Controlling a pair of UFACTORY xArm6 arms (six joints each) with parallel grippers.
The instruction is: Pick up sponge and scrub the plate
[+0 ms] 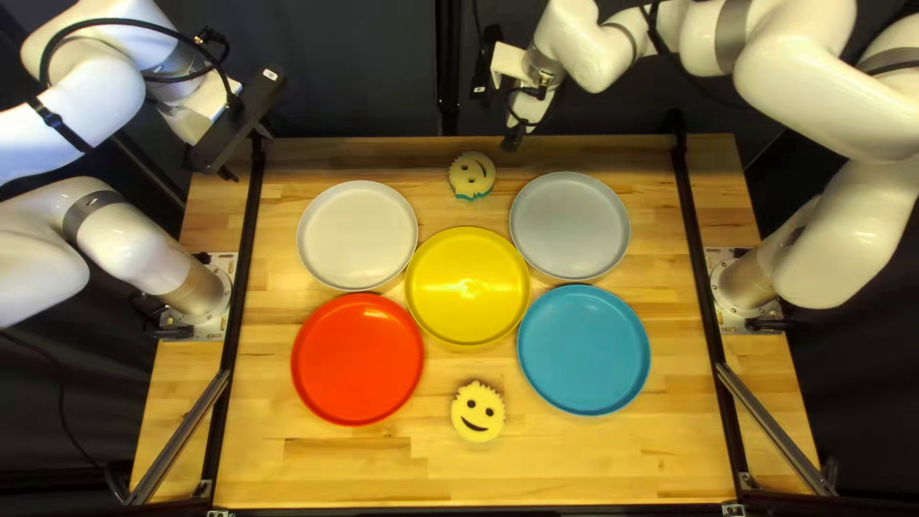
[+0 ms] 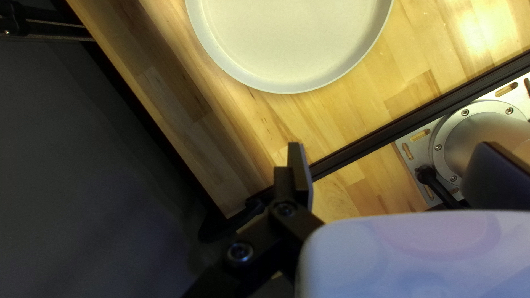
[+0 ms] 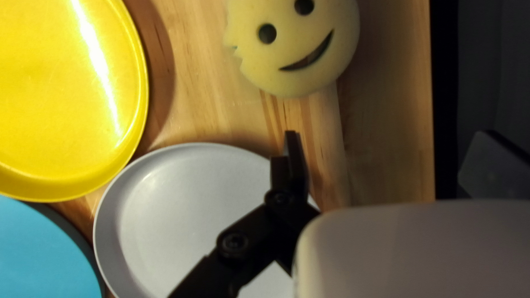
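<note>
At the far side in the top left view, my right gripper [image 1: 513, 128] is raised just right of a yellow smiley sponge [image 1: 472, 175] with a teal underside. A second smiley sponge [image 1: 478, 412] lies near the front. My left gripper [image 1: 247, 151] hovers over the far left table corner. Plates are white [image 1: 357, 236], yellow [image 1: 467, 286], grey [image 1: 570, 225], red [image 1: 357, 359] and blue [image 1: 584, 349]. In the right wrist view, my right gripper [image 3: 388, 135] is open and empty, the far sponge [image 3: 298, 49] ahead of it. My left gripper [image 2: 392, 146] is open and empty, the white plate [image 2: 287, 44] ahead.
Black rails [image 1: 251, 239] run along both sides of the wooden table [image 1: 316, 474], inward of the arm bases. The yellow plate stands close among the other four. Past the table's far edge hangs a dark curtain [image 1: 364, 67].
</note>
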